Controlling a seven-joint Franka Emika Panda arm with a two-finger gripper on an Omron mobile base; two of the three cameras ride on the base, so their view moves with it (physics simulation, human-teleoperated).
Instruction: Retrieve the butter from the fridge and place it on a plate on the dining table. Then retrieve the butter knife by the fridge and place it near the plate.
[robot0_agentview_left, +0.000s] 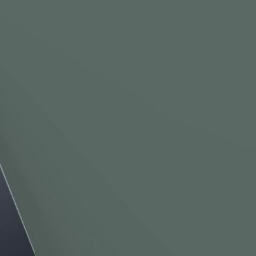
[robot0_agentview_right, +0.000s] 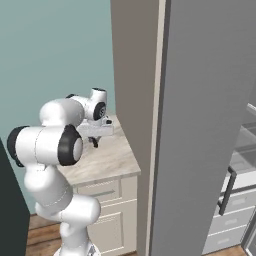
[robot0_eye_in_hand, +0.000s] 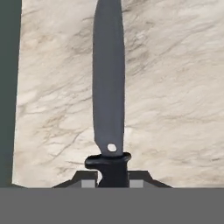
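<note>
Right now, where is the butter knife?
In the hand view the butter knife is between the gripper fingers, handle gripped and blade pointing away over the marble-topped cabinet, which stands left of the fridge in the right base view.

Butter knife (robot0_eye_in_hand: 109, 87), black handle, grey blade, above marble top

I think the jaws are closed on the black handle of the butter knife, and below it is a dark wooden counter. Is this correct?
Not quite. The counter is light marbled stone, not dark wood, as the hand view shows. The rest stands: the jaws are closed on the black handle of the butter knife.
</note>
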